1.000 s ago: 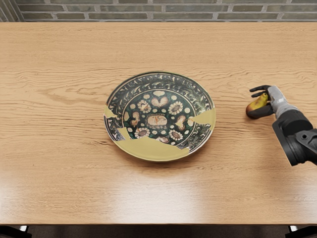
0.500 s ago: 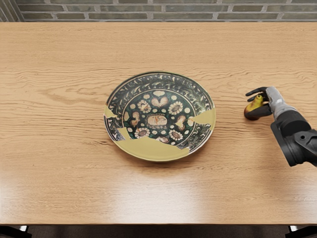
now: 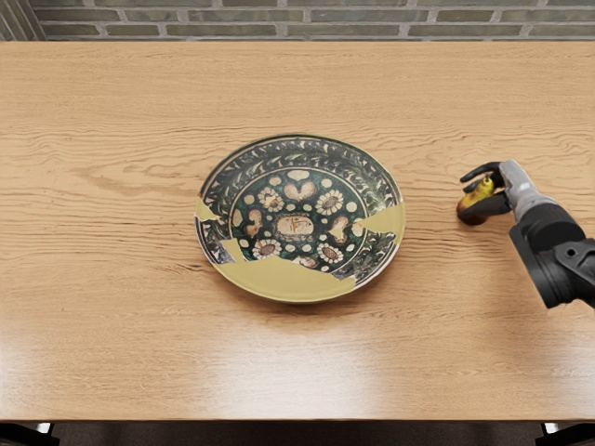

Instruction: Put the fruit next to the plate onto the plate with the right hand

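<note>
Looking down from the head view, a patterned plate (image 3: pixel 297 146) with yellow patches on its rim sits at the middle of the wooden bench (image 3: pixel 112 307). Well to its right, the right hand (image 3: pixel 493 191) reaches in from the right edge, its dark fingers curled around a small yellow fruit (image 3: pixel 477 194). The fruit is clear of the plate; whether it touches the bench cannot be told. A brick wall (image 3: pixel 279 19) runs behind

Light-grained wooden table (image 3: pixel 112 307), one round patterned plate (image 3: pixel 288 279), dark and yellow, flat near its middle
</note>
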Robot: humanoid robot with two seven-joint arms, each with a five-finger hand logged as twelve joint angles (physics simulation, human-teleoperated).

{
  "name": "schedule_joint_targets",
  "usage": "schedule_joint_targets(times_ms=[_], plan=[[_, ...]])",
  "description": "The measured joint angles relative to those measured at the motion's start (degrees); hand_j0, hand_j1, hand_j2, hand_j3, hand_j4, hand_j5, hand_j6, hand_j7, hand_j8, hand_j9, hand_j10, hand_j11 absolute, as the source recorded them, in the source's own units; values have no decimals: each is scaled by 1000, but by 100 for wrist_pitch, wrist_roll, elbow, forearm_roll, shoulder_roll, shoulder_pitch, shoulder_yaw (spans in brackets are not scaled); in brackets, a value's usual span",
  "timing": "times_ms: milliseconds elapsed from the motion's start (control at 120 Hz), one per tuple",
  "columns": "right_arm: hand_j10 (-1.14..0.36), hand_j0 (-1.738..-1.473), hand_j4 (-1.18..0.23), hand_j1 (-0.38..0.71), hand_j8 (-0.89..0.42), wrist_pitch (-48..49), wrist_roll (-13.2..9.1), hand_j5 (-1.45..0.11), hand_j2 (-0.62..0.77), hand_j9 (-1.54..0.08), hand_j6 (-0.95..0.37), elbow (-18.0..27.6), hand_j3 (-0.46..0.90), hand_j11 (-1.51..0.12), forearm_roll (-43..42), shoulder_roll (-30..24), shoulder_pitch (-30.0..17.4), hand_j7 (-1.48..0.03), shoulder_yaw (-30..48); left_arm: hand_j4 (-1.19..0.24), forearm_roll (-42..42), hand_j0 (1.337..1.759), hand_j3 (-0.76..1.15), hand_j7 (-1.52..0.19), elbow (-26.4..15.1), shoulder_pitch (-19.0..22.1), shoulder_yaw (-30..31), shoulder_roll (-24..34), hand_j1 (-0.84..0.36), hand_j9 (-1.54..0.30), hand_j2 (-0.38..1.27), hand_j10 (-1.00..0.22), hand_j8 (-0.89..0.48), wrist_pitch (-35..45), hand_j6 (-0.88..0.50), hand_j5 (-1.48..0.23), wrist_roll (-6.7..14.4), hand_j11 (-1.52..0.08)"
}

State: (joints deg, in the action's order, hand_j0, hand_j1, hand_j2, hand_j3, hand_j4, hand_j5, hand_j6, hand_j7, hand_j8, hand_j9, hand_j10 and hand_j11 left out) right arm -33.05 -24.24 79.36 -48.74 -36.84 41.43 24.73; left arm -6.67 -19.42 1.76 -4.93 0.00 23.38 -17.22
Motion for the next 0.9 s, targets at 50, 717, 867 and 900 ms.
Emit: schedule_joint_targets(times_ms=[50,717,867,900], plan=[[-390,-1654,-709,315,-390,206,2,-929,381,-936,-688,0,0,-947,67,-20,6,-924,126,0,0,1658,0,0,0,0,1,0,349,0,0,0,0,0,0,0,0,0],[-437,-1656,-798,335,-426,2442,16,-1096,568,-1073,-757,8,0,-1083,851,-417,5,-1060,1411,0,-1,1658,0,0,0,0,1,0,349,0,0,0,0,0,0,0,0,0],[-458,-1657,-797,346,-413,3046,15,-1103,576,-1078,-789,10,0,-1074,1100,-474,29,-1062,1730,0,0,1658,0,0,0,0,1,0,349,0,0,0,0,0,0,0,0,0],[-457,-1657,-796,345,-411,3160,15,-1105,571,-1079,-794,10,0,-1073,1124,-475,31,-1062,1801,0,0,1658,0,0,0,0,1,0,349,0,0,0,0,0,0,0,0,0]])
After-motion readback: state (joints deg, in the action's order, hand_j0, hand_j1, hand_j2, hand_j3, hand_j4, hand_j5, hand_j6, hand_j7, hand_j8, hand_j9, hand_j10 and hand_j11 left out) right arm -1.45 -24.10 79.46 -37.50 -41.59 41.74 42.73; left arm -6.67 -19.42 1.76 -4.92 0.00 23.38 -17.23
